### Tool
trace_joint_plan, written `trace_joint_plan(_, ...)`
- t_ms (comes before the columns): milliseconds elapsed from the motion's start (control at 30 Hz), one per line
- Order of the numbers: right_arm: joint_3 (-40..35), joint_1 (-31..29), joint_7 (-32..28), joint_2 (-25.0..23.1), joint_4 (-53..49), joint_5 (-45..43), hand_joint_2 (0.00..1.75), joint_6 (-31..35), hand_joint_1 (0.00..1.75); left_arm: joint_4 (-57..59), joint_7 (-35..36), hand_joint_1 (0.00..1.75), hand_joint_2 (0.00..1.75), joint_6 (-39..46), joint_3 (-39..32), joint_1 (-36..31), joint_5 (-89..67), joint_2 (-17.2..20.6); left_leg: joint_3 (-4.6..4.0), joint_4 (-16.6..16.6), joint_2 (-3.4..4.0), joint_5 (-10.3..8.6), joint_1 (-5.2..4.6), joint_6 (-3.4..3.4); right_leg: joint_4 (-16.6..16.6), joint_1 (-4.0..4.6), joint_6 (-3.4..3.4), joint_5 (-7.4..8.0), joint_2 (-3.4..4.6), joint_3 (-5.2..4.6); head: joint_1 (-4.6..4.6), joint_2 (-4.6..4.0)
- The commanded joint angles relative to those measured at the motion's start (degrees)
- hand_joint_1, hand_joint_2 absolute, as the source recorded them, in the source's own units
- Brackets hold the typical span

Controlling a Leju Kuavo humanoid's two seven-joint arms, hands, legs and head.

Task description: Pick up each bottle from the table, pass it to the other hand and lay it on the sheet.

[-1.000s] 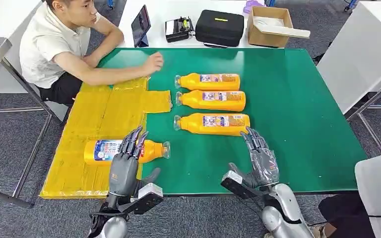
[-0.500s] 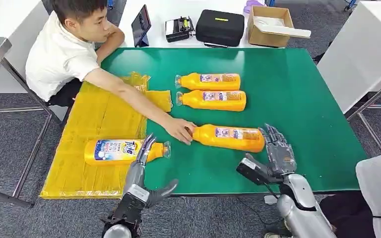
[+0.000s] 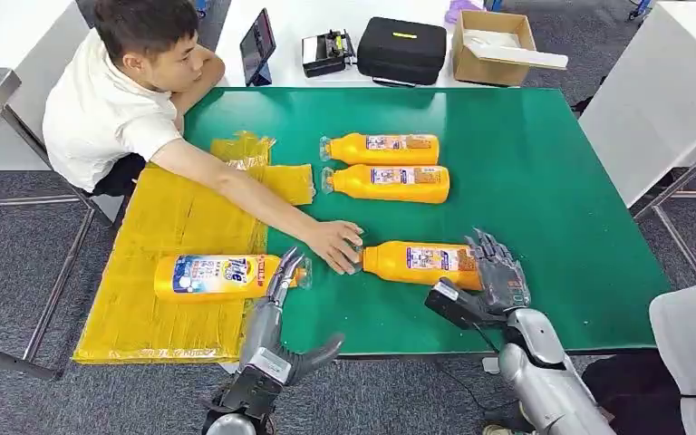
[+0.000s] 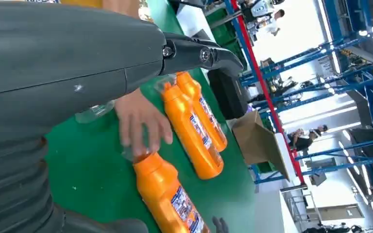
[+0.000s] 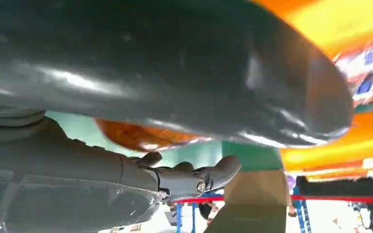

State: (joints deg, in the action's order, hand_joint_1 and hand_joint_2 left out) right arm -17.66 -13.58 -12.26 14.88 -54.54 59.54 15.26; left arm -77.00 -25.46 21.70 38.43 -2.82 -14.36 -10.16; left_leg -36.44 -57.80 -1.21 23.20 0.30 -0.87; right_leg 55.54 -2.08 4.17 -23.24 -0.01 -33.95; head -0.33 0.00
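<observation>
Reaching right hand (image 3: 498,272) touches base of nearest bottle (image 3: 417,263) on green surface (image 3: 553,163), fingers spread, nothing gripped; person's hand (image 3: 335,245) at cap (collision risk). Left hand (image 3: 283,276) open near bottle on sheet (image 3: 213,276).

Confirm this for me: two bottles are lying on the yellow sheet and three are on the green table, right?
Not quite. The head view shows one bottle on the yellow sheet, not two. Three bottles on the green table is right.
</observation>
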Motion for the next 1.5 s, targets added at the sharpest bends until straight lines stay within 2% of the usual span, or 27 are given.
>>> trace_joint_plan(33, -7.62, -8.48, -0.62, -2.92, 12.47, -0.32, 0.00, -2.90, 0.00, 5.19, 0.70, 0.00, 1.75, -0.21, 3.24, -3.36, -0.21, 0.85, 0.52, -0.01, 0.42, 0.23, 0.14, 0.09, -0.08, 0.21, -0.44, -0.10, 0.27, 0.46, 0.00, 0.00)
trace_joint_plan(67, -8.03, -8.98, -0.56, -2.99, 13.06, -0.38, 0.00, -3.31, 0.00, 5.40, 0.73, 0.00, 1.75, -0.22, 3.27, -3.50, -0.10, 0.75, 0.24, 0.02, 0.29, 0.09, 0.07, 0.05, -0.06, 0.11, -0.22, 0.00, 0.21, 0.17, 0.00, 0.00)
trace_joint_plan(200, -10.81, -12.84, 0.62, -2.87, 17.71, 0.44, 0.00, -4.75, 0.00, 6.54, 0.62, 0.00, 1.75, 0.03, 3.50, -4.25, 0.34, 0.43, 0.20, 0.03, 0.25, 0.06, 0.04, 0.04, -0.06, 0.09, -0.16, 0.02, 0.18, 0.13, 0.00, 0.00)
trace_joint_plan(333, -12.47, -15.00, 0.90, -2.55, 21.53, -1.41, 0.00, -9.17, 0.00, 6.98, 0.17, 0.00, 1.75, 0.06, 3.75, -4.70, 1.28, 0.33, 0.28, 0.01, 0.21, 0.06, 0.05, 0.02, -0.05, 0.09, -0.17, 0.00, 0.12, 0.21, 0.00, 0.00)
trace_joint_plan(367, -12.71, -15.11, 0.81, -2.29, 21.74, -1.93, 1.75, -9.77, 0.00, 7.12, 0.15, 0.00, 1.75, 0.08, 3.79, -4.75, 1.45, 0.31, 0.25, 0.03, 0.16, 0.03, 0.05, 0.02, -0.06, 0.08, -0.13, 0.01, 0.08, 0.19, 0.00, 0.00)
trace_joint_plan(433, -12.69, -15.07, 0.78, -2.20, 21.75, -2.00, 1.75, -9.72, 0.00, 7.13, 0.15, 0.00, 1.75, 0.09, 3.79, -4.76, 1.46, 0.31, 0.45, -0.01, 0.26, 0.14, 0.12, 0.04, -0.10, 0.18, -0.31, -0.05, 0.12, 0.41, 0.02, 0.00)
trace_joint_plan(600, -12.69, -15.07, 0.78, -2.20, 21.75, -2.00, 1.75, -9.72, 0.00, 7.13, 0.15, 0.00, 1.75, 0.09, 3.79, -4.76, 1.46, 0.31, 0.29, 0.03, 0.11, 0.00, 0.05, 0.02, -0.06, 0.07, -0.12, 0.02, 0.01, 0.22, 0.02, 0.00)
trace_joint_plan(633, -13.36, -15.20, 1.28, -2.00, 22.17, -1.86, 1.75, -10.57, 0.19, 7.21, 0.15, 0.00, 1.75, -0.06, 3.96, -4.85, 1.59, 0.36, 0.40, 0.02, 0.15, 0.05, 0.10, 0.04, -0.08, 0.14, -0.23, 0.00, 0.01, 0.35, 0.02, 0.00)
trace_joint_plan(667, -14.17, -15.44, 2.14, -1.63, 22.53, -1.58, 1.75, -11.61, 1.38, 7.25, 0.15, 0.00, 1.75, -0.21, 4.09, -4.91, 1.68, 0.43, 0.47, 0.01, 0.19, 0.08, 0.13, 0.05, -0.10, 0.18, -0.29, -0.01, 0.03, 0.41, 0.02, 0.00)
trace_joint_plan(700, -15.49, -16.06, 3.18, -0.87, 23.59, -0.64, 1.75, -13.08, 1.45, 7.44, 0.15, 0.00, 1.75, -0.40, 4.24, -5.03, 1.68, 0.42, 0.34, 0.03, 0.13, 0.01, 0.05, 0.02, -0.07, 0.08, -0.13, 0.04, 0.02, 0.26, 0.00, 0.00)
trace_joint_plan(767, -16.69, -16.65, 3.80, -0.24, 24.99, -0.20, 1.75, -13.85, 1.48, 8.01, 0.25, 0.00, 1.75, -0.82, 4.36, -5.31, 1.86, 0.24, 0.41, 0.02, 0.12, 0.02, 0.07, 0.02, -0.07, 0.10, -0.16, 0.02, -0.01, 0.32, 0.00, 0.00)
trace_joint_plan(800, -17.27, -16.65, 3.81, 0.35, 25.34, -0.02, 1.75, -13.73, 1.64, 8.16, 0.39, 0.00, 1.75, -1.11, 4.30, -5.38, 2.25, 0.06, 0.49, 0.01, 0.13, 0.05, 0.11, 0.03, -0.11, 0.16, -0.25, 0.01, -0.03, 0.44, 0.00, 0.00)
trace_joint_plan(833, -18.06, -16.67, 3.97, 0.85, 25.51, 0.63, 1.75, -13.48, 1.54, 8.26, 0.52, 0.00, 1.75, -1.48, 4.25, -5.46, 2.74, -0.05, 0.57, 0.00, 0.17, 0.08, 0.13, 0.03, -0.13, 0.20, -0.31, 0.00, -0.03, 0.49, 0.00, 0.00)
trace_joint_plan(867, -18.09, -16.66, 3.95, 0.97, 25.66, 0.49, 1.75, -13.68, 1.73, 8.31, 0.65, 0.00, 1.75, -1.87, 4.25, -5.48, 3.17, -0.11, 0.58, 0.04, 0.10, 0.01, 0.09, 0.00, -0.13, 0.12, -0.16, 0.03, -0.11, 0.48, 0.00, 0.00)
trace_joint_plan(900, -18.30, -16.53, 3.88, 1.35, 25.78, 0.28, 1.75, -13.94, 1.75, 8.25, 0.85, 0.00, 1.75, -2.93, 4.27, -5.54, 4.34, -0.14, 0.69, 0.03, 0.06, 0.03, 0.12, 0.01, -0.16, 0.16, -0.25, -0.01, -0.18, 0.57, 0.02, 0.00)
trace_joint_plan(1333, -19.92, -16.80, 4.13, 2.30, 26.81, 0.12, 1.75, -16.06, 1.75, 8.99, 1.95, 0.00, 1.75, -6.71, 3.70, -5.69, 8.70, -0.30, 0.92, 0.05, -0.13, 0.00, 0.09, -0.04, -0.17, 0.14, -0.18, -0.04, -0.20, 0.66, 0.00, 0.00)
trace_joint_plan(1500, -17.26, -14.59, -1.13, 2.22, 24.05, -5.49, 1.75, -15.18, 1.75, 8.43, 0.96, 0.00, 1.75, -7.12, 4.07, -5.67, 9.49, -0.10, 0.99, 0.07, -0.12, 0.05, 0.13, -0.07, -0.22, 0.17, -0.16, -0.07, -0.19, 0.47, 0.02, 0.00)
